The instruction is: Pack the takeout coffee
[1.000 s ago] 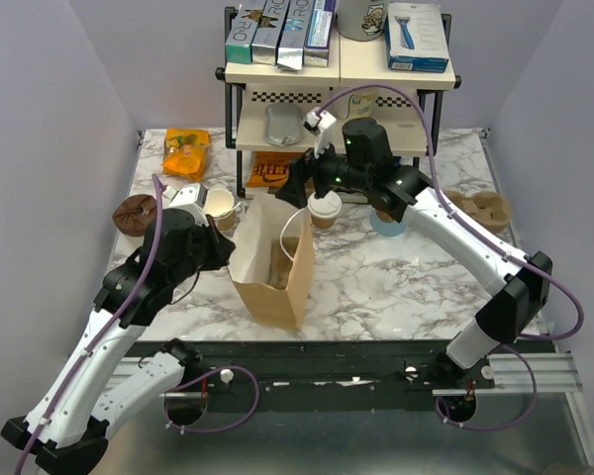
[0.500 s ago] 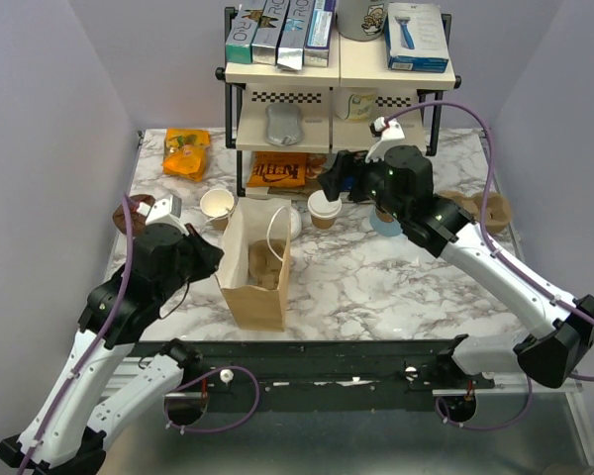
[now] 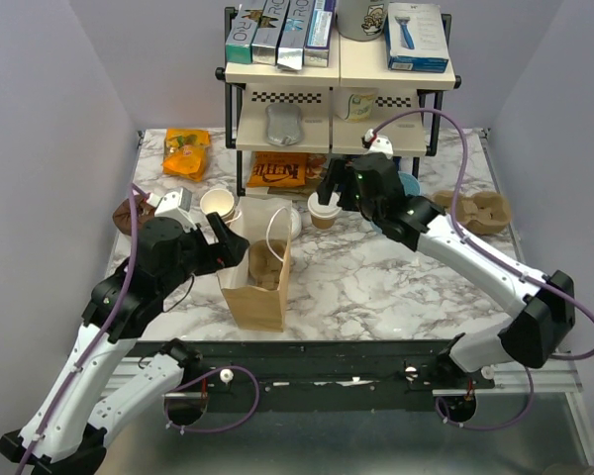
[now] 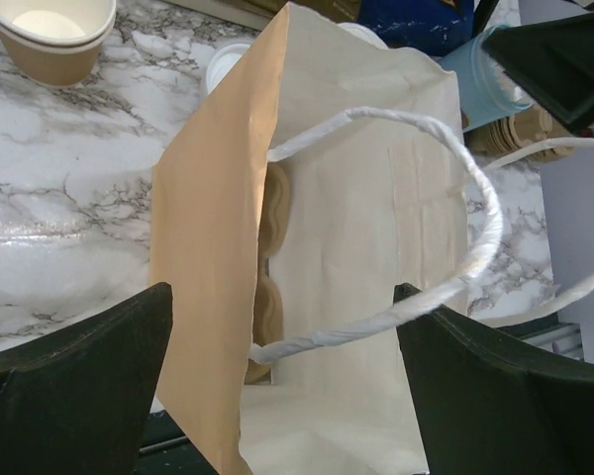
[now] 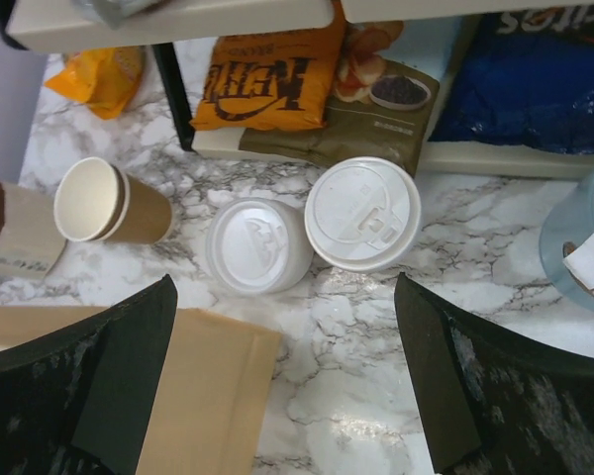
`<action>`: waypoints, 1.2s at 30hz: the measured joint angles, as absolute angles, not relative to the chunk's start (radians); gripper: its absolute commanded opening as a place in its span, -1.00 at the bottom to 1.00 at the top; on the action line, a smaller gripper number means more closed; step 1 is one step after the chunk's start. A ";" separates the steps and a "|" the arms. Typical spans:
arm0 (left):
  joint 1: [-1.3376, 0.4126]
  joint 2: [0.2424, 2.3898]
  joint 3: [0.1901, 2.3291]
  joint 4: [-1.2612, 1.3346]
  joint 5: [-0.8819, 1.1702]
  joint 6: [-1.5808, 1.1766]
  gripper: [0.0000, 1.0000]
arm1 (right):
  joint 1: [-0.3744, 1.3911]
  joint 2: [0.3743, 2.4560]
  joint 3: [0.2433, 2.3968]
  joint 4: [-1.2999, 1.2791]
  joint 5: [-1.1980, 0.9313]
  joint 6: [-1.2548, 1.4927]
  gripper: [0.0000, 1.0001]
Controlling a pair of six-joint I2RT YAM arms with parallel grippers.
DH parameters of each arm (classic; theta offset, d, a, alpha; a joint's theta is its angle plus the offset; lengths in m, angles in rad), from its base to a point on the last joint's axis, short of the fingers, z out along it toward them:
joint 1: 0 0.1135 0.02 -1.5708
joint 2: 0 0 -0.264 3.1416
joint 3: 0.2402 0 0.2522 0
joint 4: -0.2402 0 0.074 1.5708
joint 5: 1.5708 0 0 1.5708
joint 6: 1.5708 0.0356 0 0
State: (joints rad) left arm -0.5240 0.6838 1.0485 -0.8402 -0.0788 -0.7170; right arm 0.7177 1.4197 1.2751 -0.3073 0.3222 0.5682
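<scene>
Coffee cup (image 3: 324, 210): lidded, upright on table (image 3: 396, 287), at 1 o'clock from bag (image 3: 252, 297).
Right hand (image 3: 332, 193): wide, empty, above cup.
Left hand (image 3: 230, 237): wide, at bag's mouth.

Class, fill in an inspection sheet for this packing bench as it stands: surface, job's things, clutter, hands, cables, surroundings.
Surface: marble table, no spills seen.
Job's things: lidded takeout coffee upright on the table behind the open paper bag, not yet packed.
Clutter: lidless cup, loose lid, blue cup, orange snack bag, pulp carrier.
Hands: left hand open astride the bag; right hand open over the coffee.
Cables: purple cable looping off each arm, hanging free.
Surroundings: stocked shelf rack, plain walls.
</scene>
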 measured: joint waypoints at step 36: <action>-0.524 0.640 0.948 -0.696 -0.120 -0.585 0.98 | 0.594 1.844 1.535 -0.533 0.338 0.637 0.01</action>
